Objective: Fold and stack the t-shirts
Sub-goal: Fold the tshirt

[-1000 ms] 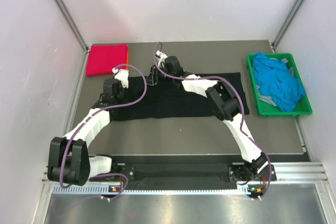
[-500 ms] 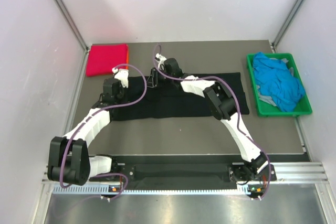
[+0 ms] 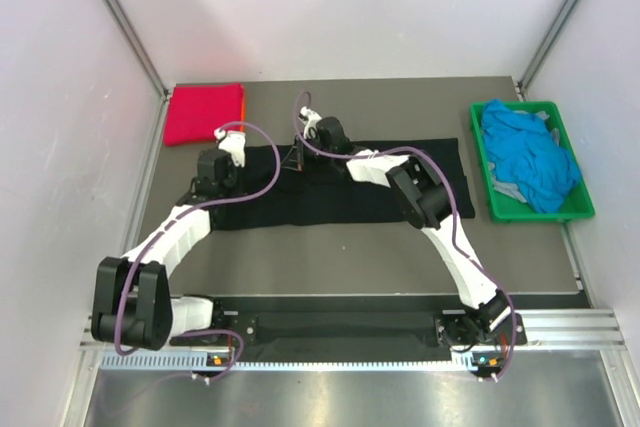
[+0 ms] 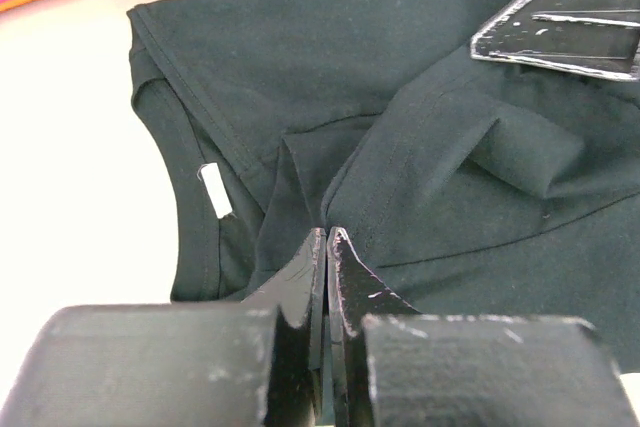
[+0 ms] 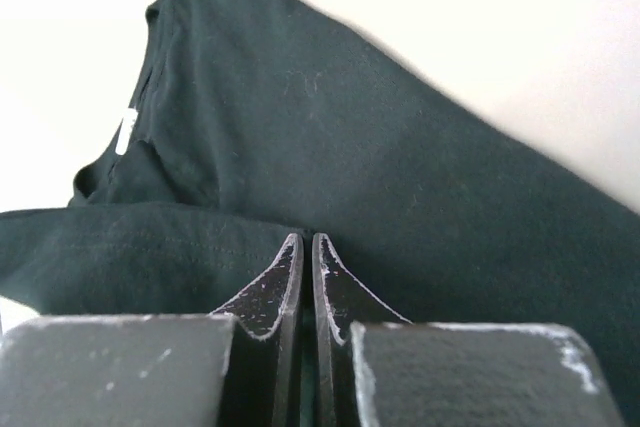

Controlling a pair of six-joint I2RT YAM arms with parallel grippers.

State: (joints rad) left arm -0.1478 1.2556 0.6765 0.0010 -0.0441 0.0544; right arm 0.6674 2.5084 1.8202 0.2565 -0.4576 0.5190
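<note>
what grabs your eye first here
A large black cloth t-shirt lies spread across the table, the left gripper and right gripper both shut on its folds near the collar. A green plastic crate of bright blue shirts sits right, a folded magenta-red shirt far left.

Shirts and crate across the table point(image 3: 350, 257)
A spread t-shirt point(image 3: 340, 197) lies mid-table, with a folded t-shirt point(image 3: 204, 113) behind its left end. A crate point(image 3: 540, 217) to its right holds bunched t-shirts point(image 3: 530, 162). The left gripper point(image 4: 326, 237) and right gripper point(image 5: 303, 239) sit on the spread t-shirt's left half.
</note>
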